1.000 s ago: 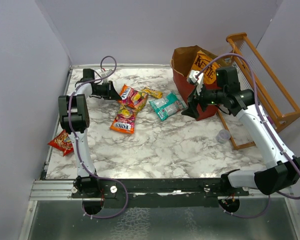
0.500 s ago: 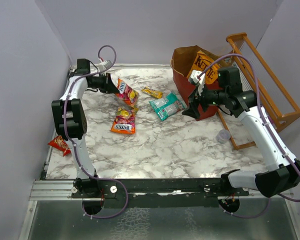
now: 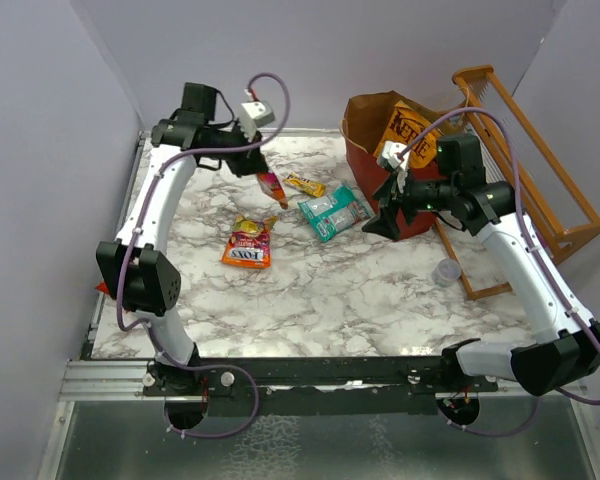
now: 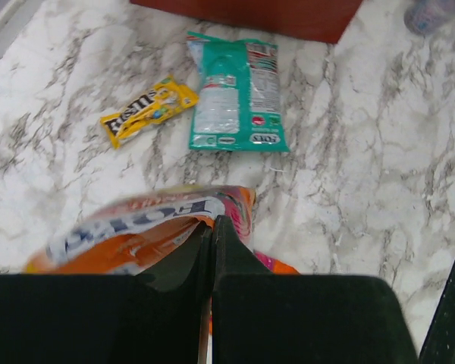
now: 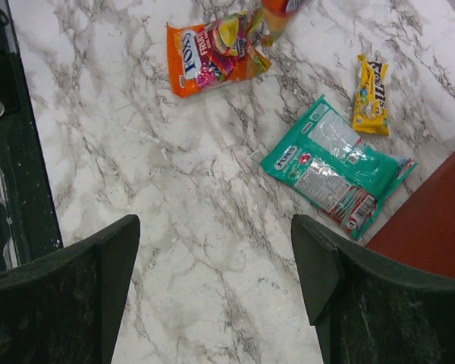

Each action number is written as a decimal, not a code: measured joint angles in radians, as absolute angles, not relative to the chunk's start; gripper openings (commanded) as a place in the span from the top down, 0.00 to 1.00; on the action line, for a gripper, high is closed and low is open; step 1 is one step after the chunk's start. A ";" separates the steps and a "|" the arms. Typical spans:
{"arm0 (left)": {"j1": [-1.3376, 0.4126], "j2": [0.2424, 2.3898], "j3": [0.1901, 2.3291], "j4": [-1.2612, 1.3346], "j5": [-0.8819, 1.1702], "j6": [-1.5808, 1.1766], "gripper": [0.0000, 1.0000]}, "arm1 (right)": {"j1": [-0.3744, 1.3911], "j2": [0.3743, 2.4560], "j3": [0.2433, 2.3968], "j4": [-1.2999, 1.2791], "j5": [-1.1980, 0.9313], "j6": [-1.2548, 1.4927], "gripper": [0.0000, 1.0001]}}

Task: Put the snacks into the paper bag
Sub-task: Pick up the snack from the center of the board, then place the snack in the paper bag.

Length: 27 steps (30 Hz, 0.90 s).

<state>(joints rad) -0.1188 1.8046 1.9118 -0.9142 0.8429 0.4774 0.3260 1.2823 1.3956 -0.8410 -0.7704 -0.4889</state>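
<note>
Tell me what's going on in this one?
Two robot arms are packing snacks into a red paper bag. The left gripper is shut on an orange packet, which hangs clear of the table. The right gripper is open and empty, beside the front of the bag. A chip bag already sticks out of the bag. A teal pouch, a yellow candy bar and a second orange packet lie on the table.
</note>
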 measured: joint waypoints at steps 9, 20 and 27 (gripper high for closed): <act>-0.436 1.720 1.917 -1.113 0.682 0.607 1.00 | 0.326 1.271 1.382 -0.803 -0.809 -0.492 0.20; -0.722 1.717 1.939 -1.270 0.536 0.681 1.00 | 0.326 1.157 1.229 -0.691 -0.867 -0.494 0.18; -0.769 1.715 1.982 -1.298 0.522 0.720 1.00 | 0.326 1.158 1.138 -0.620 -0.882 -0.482 0.17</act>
<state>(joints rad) -0.7692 1.7145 1.9820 -1.2980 0.5217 0.7197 0.3260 1.1580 1.1378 -0.6197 -0.8818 -0.4816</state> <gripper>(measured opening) 0.013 0.822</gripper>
